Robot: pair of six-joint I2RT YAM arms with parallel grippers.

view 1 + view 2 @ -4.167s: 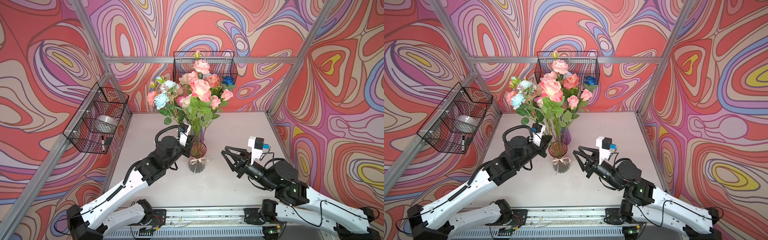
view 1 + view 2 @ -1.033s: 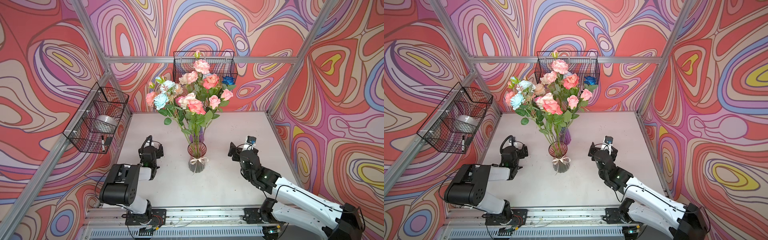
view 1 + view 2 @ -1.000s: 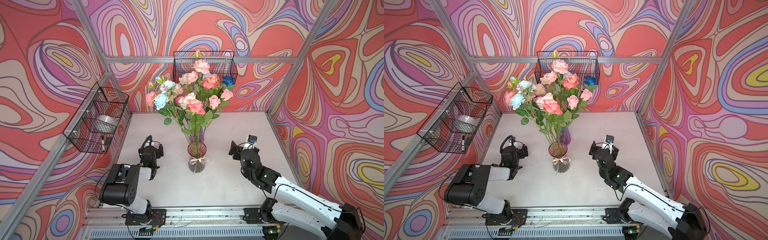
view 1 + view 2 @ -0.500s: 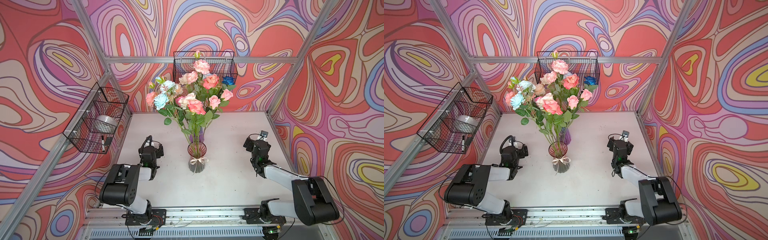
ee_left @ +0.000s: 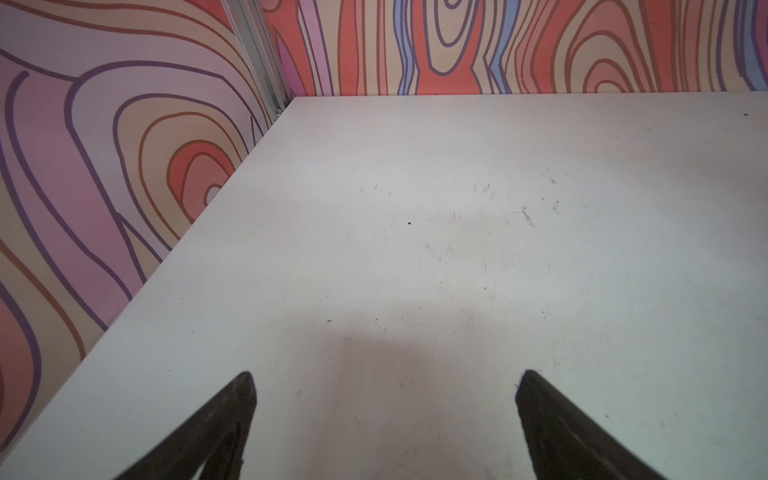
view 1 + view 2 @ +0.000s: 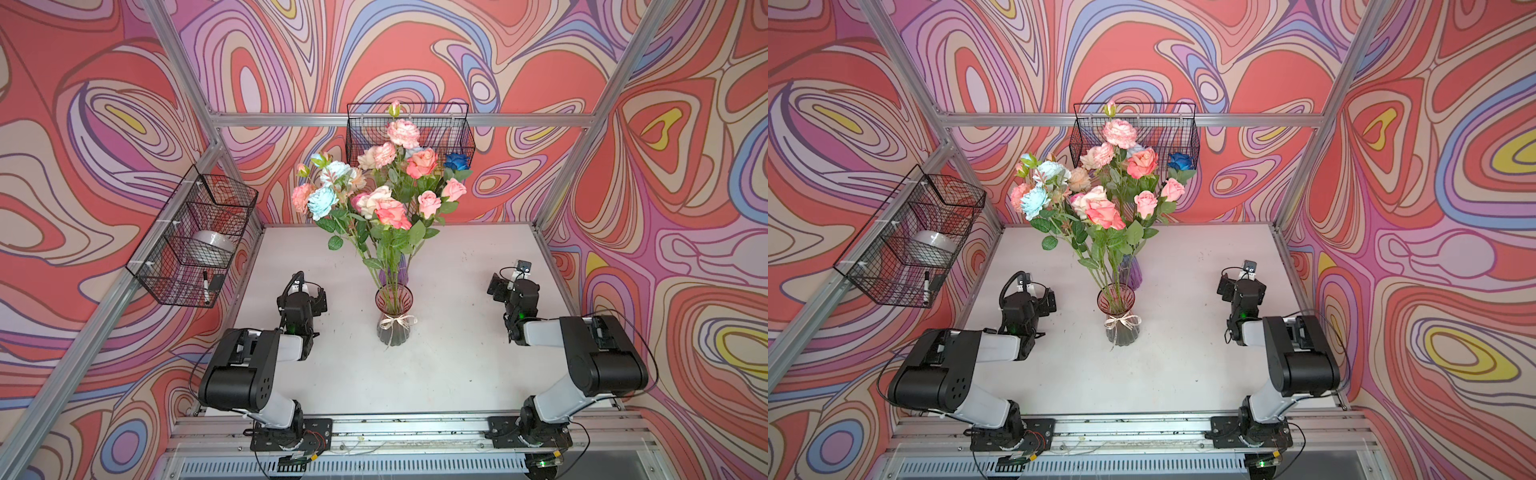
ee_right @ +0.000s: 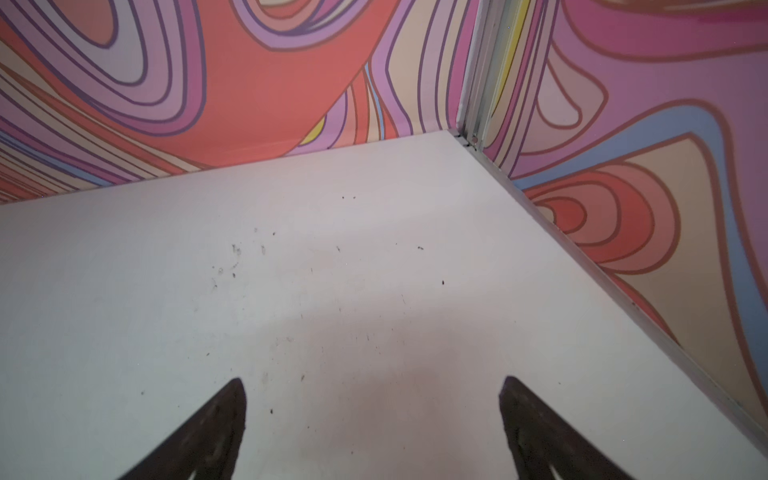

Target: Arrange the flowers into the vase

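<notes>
Folded back since a second ago, the right arm (image 6: 540, 332) sits at the scuffed white desk's (image 6: 457, 357) right side, its tapered black jaws wide apart and empty, as are the left jaws. Long green-stemmed pink, peach, cream and blue flowers (image 6: 390, 208) stand in the ribbed pink glass vase (image 6: 392, 322) at mid-desk, a bow at its neck.

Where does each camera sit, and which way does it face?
Top views: high in front, looking down at the vase of flowers; left arm and right arm folded either side.
Left wrist: on the left arm, facing the table's back left corner; tips of the open left hand show.
Right wrist: mirrored, facing the back right corner; tips of the open right hand.
Shared: wrist views see table and wall, no vase.
</notes>
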